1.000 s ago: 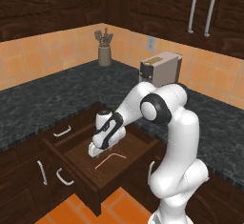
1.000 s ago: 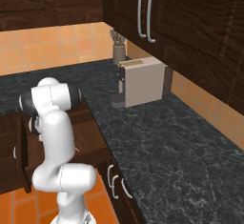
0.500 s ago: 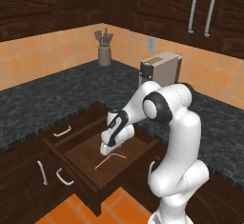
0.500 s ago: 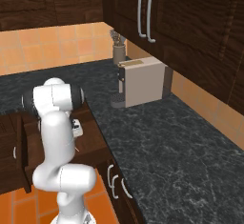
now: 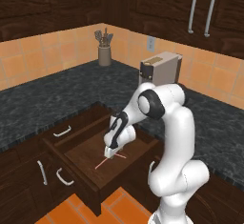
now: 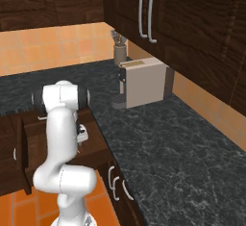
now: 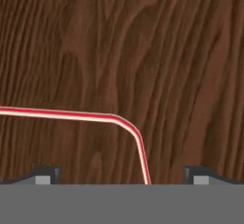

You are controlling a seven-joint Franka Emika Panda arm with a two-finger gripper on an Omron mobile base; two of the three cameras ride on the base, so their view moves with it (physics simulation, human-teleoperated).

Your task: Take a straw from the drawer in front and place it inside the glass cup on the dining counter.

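The drawer stands pulled open below the black counter, and its wooden floor fills the hand view. The thin pinkish-red straw lies flat on that floor. In the hand view the straw runs in from the left, bends, and its short tip comes down between my fingertips. My gripper is low inside the drawer, right over the straw's bend, open with nothing held. From the right base view the gripper sits behind my arm, over the drawer. The glass cup and the dining counter are out of view.
A black speckled counter wraps the corner, with a beige coffee machine and a utensil holder on it. Dark cabinets with vertical silver handles hang above. The drawer's walls stand clear of the hand. Orange floor tiles lie below.
The hand has moved sideways inside the drawer to just over the straw on the drawer floor. The jaws stayed open and the straw has not moved.
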